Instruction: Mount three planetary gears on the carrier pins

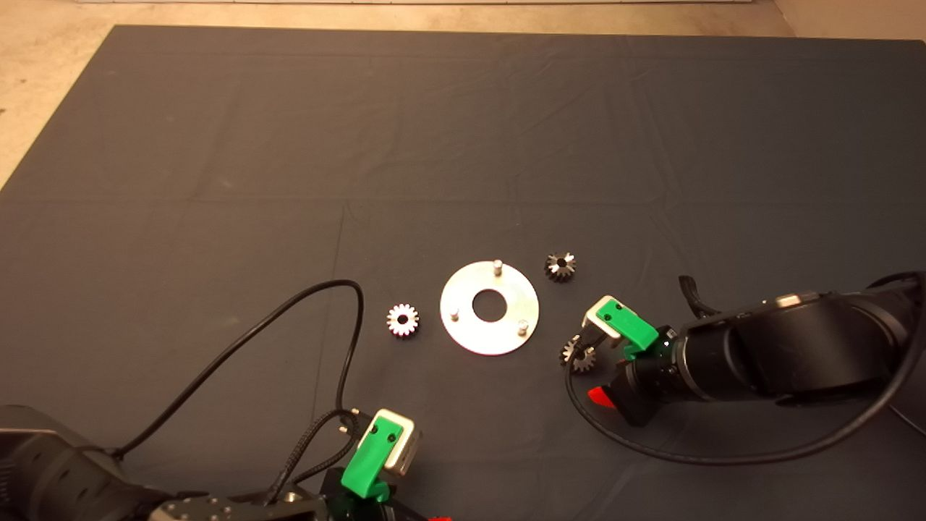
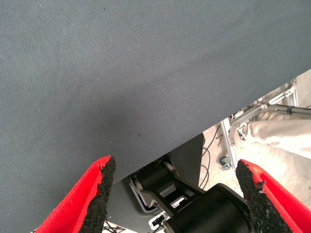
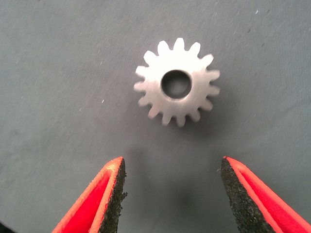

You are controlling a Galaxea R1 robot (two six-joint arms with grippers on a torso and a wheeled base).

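Dark mat (image 1: pixel 463 130) carries our disc (image 1: pixel 463 329), its three pins (image 1: pixel 498 266) bare, with one gear (image 1: pixel 402 320) just left of it and another (image 1: pixel 560 267) at its upper right. Our right gripper (image 3: pixel 171 194) hovers, fingers apart, over the third gear (image 3: pixel 177 82), lower right of the disc. Our left gripper (image 2: pixel 176 199) waits, spread wide and holding nothing, at the mat's near edge.

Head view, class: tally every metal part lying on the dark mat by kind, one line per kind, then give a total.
Planetary gears: 3, one left of the disc, one at its upper right, one at its lower right under the right hand
Carrier pins: 3, all bare
Carrier disc: 1
Total: 7
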